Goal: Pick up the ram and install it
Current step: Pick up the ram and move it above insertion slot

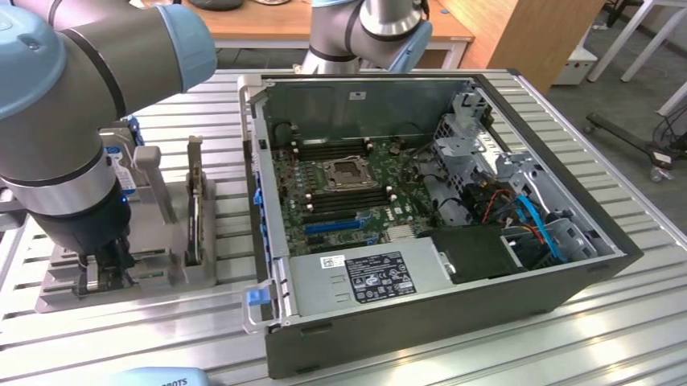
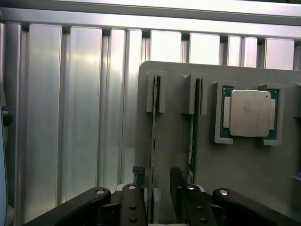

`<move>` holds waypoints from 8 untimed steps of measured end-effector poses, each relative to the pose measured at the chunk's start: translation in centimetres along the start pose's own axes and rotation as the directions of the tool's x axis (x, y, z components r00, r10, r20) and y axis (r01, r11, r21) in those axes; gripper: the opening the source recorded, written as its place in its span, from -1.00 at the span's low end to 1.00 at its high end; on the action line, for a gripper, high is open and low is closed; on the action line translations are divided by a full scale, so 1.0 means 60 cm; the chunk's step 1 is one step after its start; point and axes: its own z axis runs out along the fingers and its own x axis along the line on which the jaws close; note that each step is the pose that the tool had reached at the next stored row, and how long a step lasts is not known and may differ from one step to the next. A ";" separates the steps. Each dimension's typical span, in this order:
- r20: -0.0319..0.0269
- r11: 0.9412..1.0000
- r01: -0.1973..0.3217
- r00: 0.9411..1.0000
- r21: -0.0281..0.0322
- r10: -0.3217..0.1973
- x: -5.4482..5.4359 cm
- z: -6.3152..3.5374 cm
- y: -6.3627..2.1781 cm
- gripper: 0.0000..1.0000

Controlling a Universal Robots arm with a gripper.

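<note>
A desk (image 1: 193, 322) of ribbed silver metal slats carries an open computer case (image 1: 451, 314) and, toward the exterior view's left, a grey holder (image 2: 244, 174). Behind them are a wooden table (image 1: 322, 24) and a grey floor (image 1: 633, 88). The hand (image 2: 157, 181) hangs low over the holder, part open with nothing gripped. The ram (image 2: 153, 141) stands on edge in its slot between the two fingers (image 2: 135, 197), beside a second stick (image 2: 191, 136) and a square silver chip (image 2: 249, 113).
</note>
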 end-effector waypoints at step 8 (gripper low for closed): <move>0.000 1.000 0.000 1.000 0.000 0.000 0.005 0.000 -0.001 -0.29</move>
